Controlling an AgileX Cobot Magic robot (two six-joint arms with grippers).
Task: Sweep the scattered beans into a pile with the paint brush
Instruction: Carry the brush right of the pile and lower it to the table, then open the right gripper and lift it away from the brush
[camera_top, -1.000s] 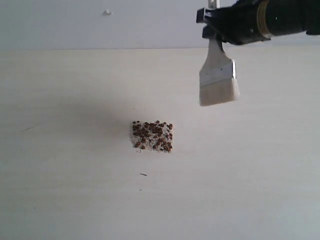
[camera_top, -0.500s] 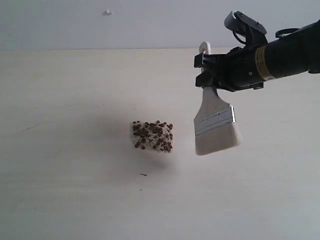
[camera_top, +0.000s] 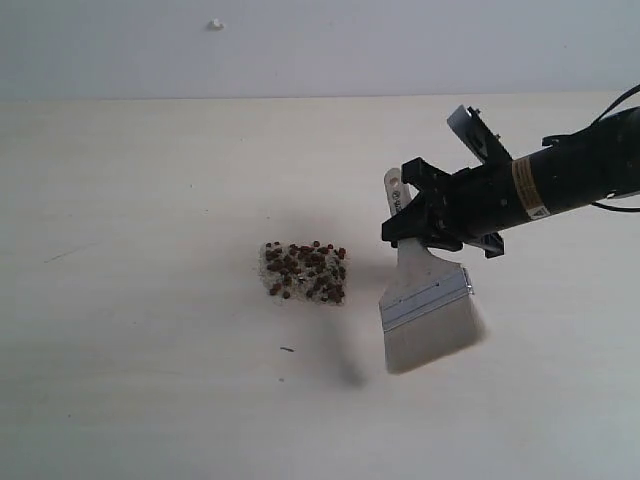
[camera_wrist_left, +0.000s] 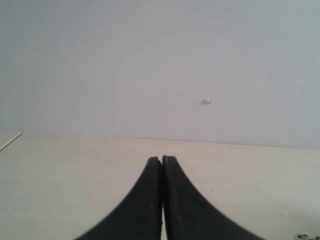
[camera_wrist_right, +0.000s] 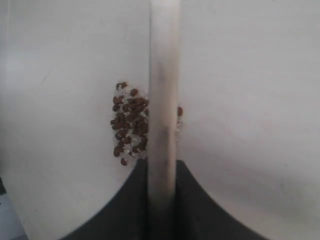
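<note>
— Where's your paint brush (camera_top: 428, 318)?
— Your right gripper (camera_top: 418, 220) clamps its stiff wooden handle, and the bristles hang just right of the beans (camera_top: 305, 272). The bristles look soft and the beans probably roll, so stroke gently. Your left gripper (camera_wrist_left: 162, 200) is pinched closed, empty

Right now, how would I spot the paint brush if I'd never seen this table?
Start at the big pale table and find the black claw reaching in from the right. The paint brush hangs from it, bristles down, just right of the little pile of brown beans. It alone has a silver band and whitish bristles.
</note>
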